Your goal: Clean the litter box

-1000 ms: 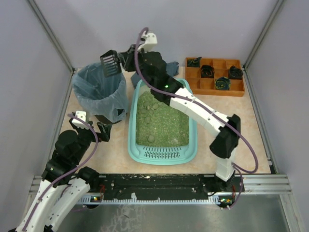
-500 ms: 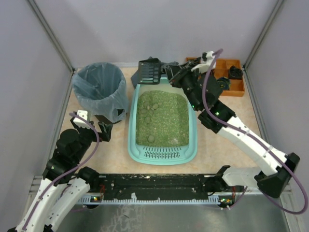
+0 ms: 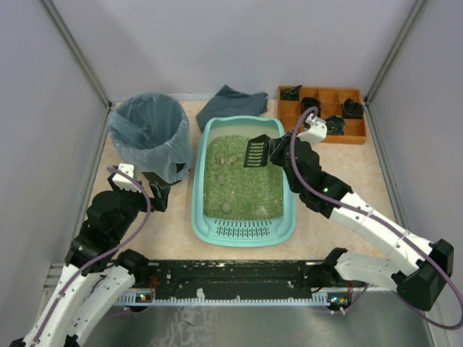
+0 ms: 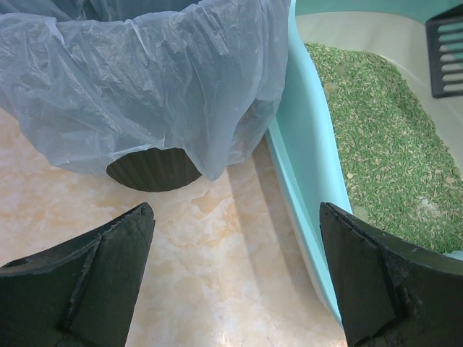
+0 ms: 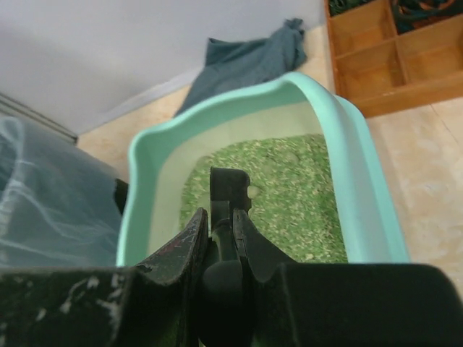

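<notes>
Overhead view, wrist close-ups share litter box (image 3: 242,231)

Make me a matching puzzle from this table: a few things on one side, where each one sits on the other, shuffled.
Things:
1. black scoop
2. bin with the bluish bag
3. orange compartment tray
4. dark grey cloth

Places:
A. far right corner of the table
B. just left of the litter box
C. behind the litter box, by the back wall
D. clamped in the right gripper, over the litter box's far end

Pairs: 1-D, 2-B, 3-A, 4-C
</notes>
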